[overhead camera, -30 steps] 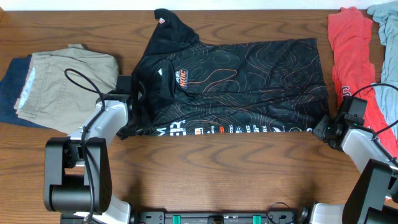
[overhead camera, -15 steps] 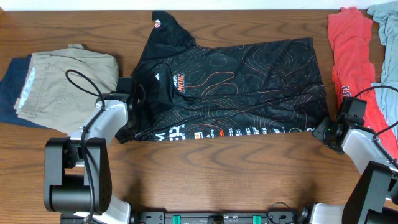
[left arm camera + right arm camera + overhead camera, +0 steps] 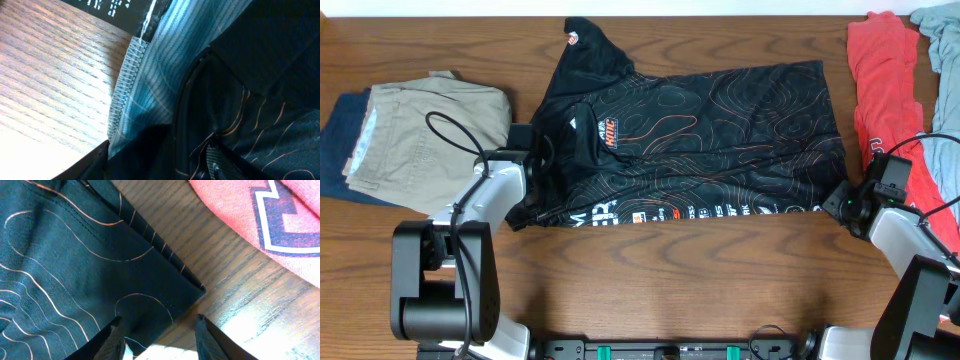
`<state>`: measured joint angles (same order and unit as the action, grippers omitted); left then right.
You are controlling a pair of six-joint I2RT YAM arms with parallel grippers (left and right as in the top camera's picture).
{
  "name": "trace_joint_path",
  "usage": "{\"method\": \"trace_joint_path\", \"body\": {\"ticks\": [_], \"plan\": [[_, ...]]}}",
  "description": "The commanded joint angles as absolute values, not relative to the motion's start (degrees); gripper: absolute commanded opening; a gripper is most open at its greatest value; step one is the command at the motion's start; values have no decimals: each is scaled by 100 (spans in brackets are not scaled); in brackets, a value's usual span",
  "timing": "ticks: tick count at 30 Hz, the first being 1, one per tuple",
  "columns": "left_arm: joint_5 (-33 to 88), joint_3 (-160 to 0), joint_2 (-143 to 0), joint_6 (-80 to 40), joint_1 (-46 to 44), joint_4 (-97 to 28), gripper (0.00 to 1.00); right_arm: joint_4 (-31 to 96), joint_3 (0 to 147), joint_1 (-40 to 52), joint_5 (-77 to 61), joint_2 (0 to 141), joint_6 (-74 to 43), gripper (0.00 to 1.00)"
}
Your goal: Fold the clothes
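The black jersey (image 3: 700,130) with thin orange contour lines lies flat across the table's middle. Its white lettering runs along the near hem and one sleeve points to the back left. My left gripper (image 3: 532,165) is at the jersey's left edge. In the left wrist view its fingers (image 3: 160,162) sit apart, with jersey fabric (image 3: 240,60) bunched between them. My right gripper (image 3: 838,203) is at the jersey's near right corner. In the right wrist view its fingers (image 3: 159,325) are open and straddle that corner (image 3: 60,255).
Folded khaki trousers (image 3: 420,130) lie on a blue garment (image 3: 335,150) at the left. A red shirt (image 3: 885,100) lies just right of the jersey and also shows in the right wrist view (image 3: 260,215). A light blue garment (image 3: 940,40) is at the back right.
The jersey's left part shifted slightly and its near left hem dropped toward the front edge, then lay still. The right gripper moved a little at the jersey's corner.
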<state>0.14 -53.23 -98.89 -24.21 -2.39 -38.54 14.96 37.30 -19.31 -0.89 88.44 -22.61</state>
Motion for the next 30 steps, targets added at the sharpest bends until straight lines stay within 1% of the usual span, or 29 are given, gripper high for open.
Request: {"method": "trace_joint_path", "body": {"ticks": [1,5,9,10,16,17,18,20,25,30], "plan": [[-69,-5153,-10057,-2412,-215,-3850,60,1402,3642,-1999,-193,8910,-2314,44],[-69,-5153,-10057,-2412,-215,-3828,60,1153,3642,-1999,-143,8912,-2311,42],[-69,-5153,-10057,-2412,-215,-3830,60,1118,3638,-1999,75,8938,-2314,32],[-69,-5153,-10057,-2412,-215,-3830,60,1109,3636,-1999,91,8967,-2314,32],[-67,-5153,-10057,-2412,-215,-3835,60,1074,3636,-1997,84,9404,-2314,34],[-69,-5153,-10057,-2412,-215,-3835,60,1090,3636,-1997,84,9496,-2314,31],[-69,-5153,-10057,-2412,-215,-3837,60,1116,3636,-1997,80,9564,-2314,23],[-69,-5153,-10057,-2412,-215,-3879,60,1291,3636,-1997,73,9627,-2314,1],[-69,-5153,-10057,-2412,-215,-4178,58,2003,3638,-2003,178,9504,-2335,1],[-64,-5153,-10057,-2412,-215,-4917,41,3245,3638,-2156,1074,9168,-3033,1]]}}
